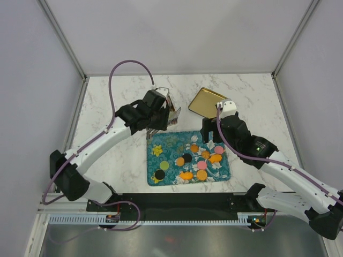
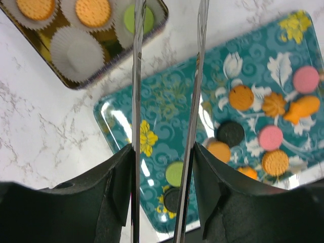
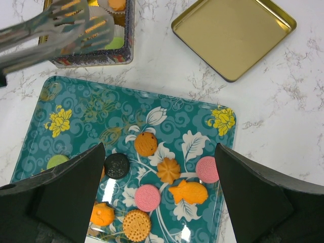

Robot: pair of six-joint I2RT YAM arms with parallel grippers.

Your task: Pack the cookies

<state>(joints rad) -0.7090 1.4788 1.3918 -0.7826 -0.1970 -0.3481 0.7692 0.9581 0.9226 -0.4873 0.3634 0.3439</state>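
Several cookies lie on the teal tray (image 1: 170, 176): orange round (image 3: 146, 144), black (image 3: 117, 165), pink (image 3: 148, 197), a fish shape (image 3: 189, 192) and green (image 2: 174, 173). My left gripper (image 2: 164, 152) is shut on metal tongs (image 2: 135, 76), whose arms stand apart and empty over the tin box; it also shows in the top view (image 1: 158, 119). A tin box (image 2: 81, 83) holds orange cookies (image 2: 93, 11) and a green one (image 2: 126, 18) in white paper cups. My right gripper (image 3: 159, 195) is wide open and empty above the tray's right half; it also shows in the top view (image 1: 212, 133).
The gold tin lid (image 1: 208, 103) lies upside down on the marble table behind the tray, also seen in the right wrist view (image 3: 233, 33). One paper cup (image 2: 76, 48) in the tin is empty. White walls close in the table on three sides.
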